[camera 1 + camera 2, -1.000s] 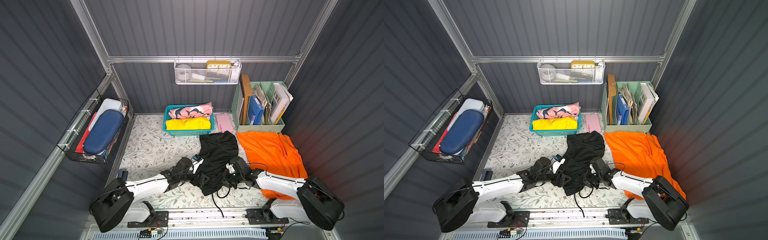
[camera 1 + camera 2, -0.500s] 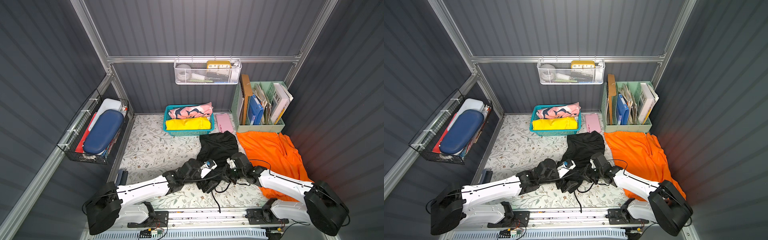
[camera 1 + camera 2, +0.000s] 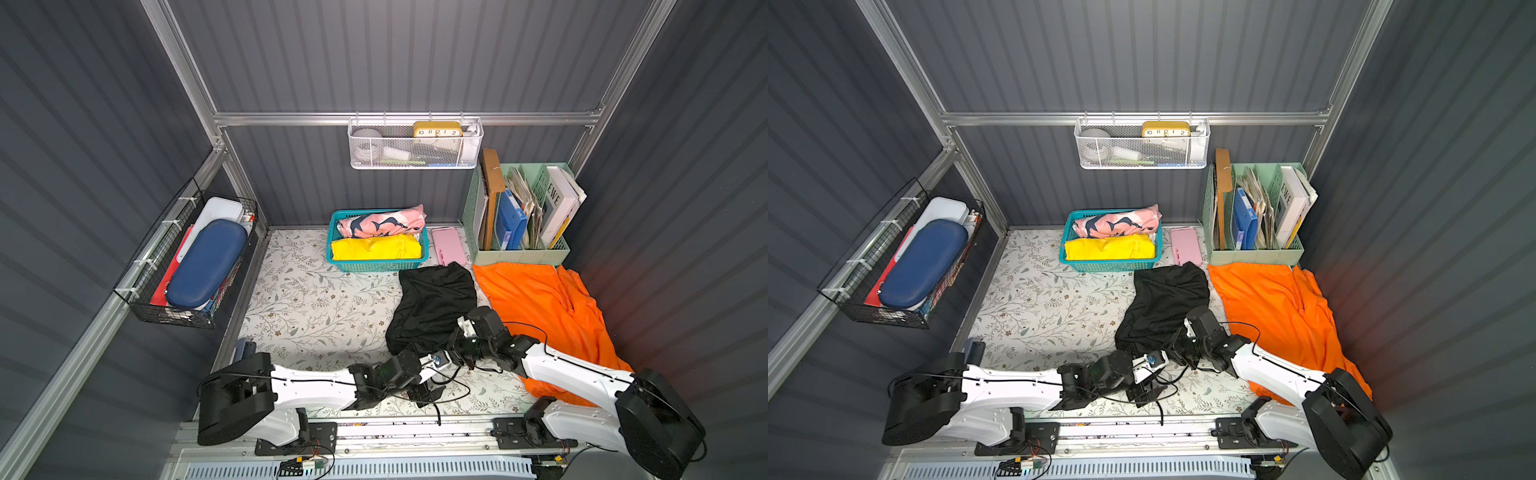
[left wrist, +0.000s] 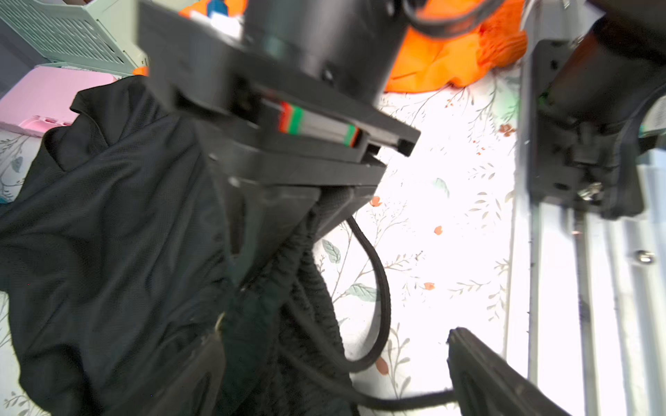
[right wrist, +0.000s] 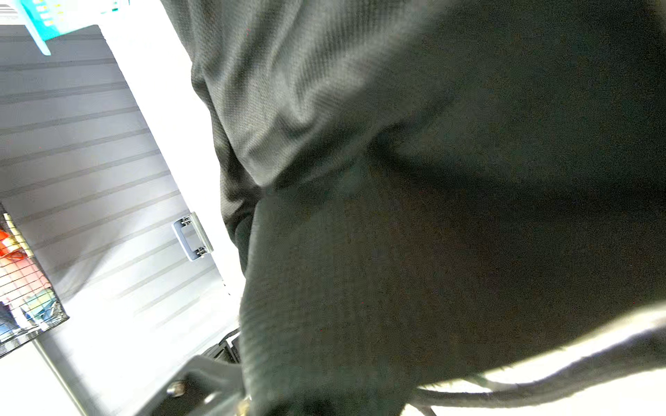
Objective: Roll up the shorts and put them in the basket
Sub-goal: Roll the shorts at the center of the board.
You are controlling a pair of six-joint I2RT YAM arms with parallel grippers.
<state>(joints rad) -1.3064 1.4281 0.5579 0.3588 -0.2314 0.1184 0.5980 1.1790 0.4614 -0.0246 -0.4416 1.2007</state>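
Black thin-fabric shorts [image 3: 432, 299], elastic waistband [image 4: 313, 288] bunched, roll apparently not yet formed: right gripper [image 4: 310, 216] clamps the waistband, left gripper [image 4: 335, 333] gapes wide astride the black drawstring [image 4: 382, 288], likely needing to close alongside.

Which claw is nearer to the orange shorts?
Right. The right claw, shut on the black shorts' waistband, is close to the orange shorts; the left claw hangs open farther off, near the table's front edge.
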